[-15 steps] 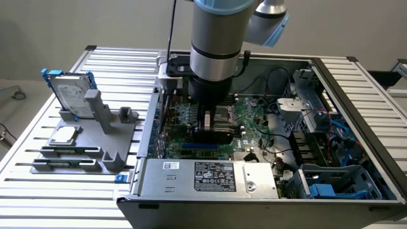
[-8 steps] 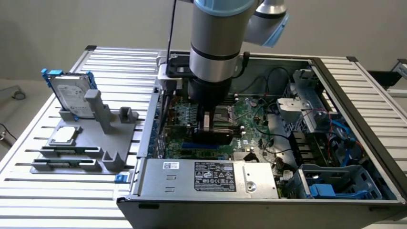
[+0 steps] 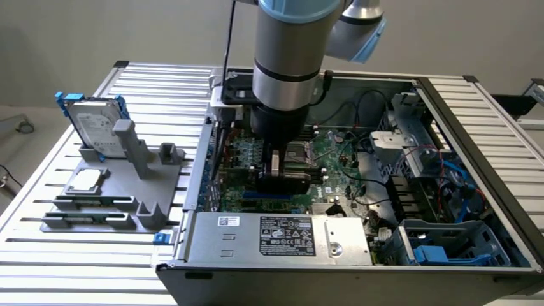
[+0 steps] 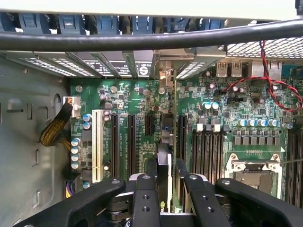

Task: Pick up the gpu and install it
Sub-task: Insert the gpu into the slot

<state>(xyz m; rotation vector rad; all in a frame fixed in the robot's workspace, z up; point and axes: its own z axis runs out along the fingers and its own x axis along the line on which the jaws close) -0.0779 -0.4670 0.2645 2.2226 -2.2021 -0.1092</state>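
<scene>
— Gripper (image 4: 165, 175) is closed on the gpu card (image 4: 164, 151), held on edge over the green board (image 4: 132, 94), middle of the exterior view.
— How will it handle?
— Light and stiff, I think, but fragile. The glossy cover may slip, so the edges are the better hold.

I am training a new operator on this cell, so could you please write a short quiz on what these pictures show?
1. True or false: the hard drive stands in the grey fixture, outside the computer case.
2. What does the tool grip? A) processor chip B) gpu C) hard drive
3. Fill in: inside the case, the tool is above the green ______.

Key: 1 true. 2 B; the card stands on edge between the fingers. 3 motherboard.
</scene>
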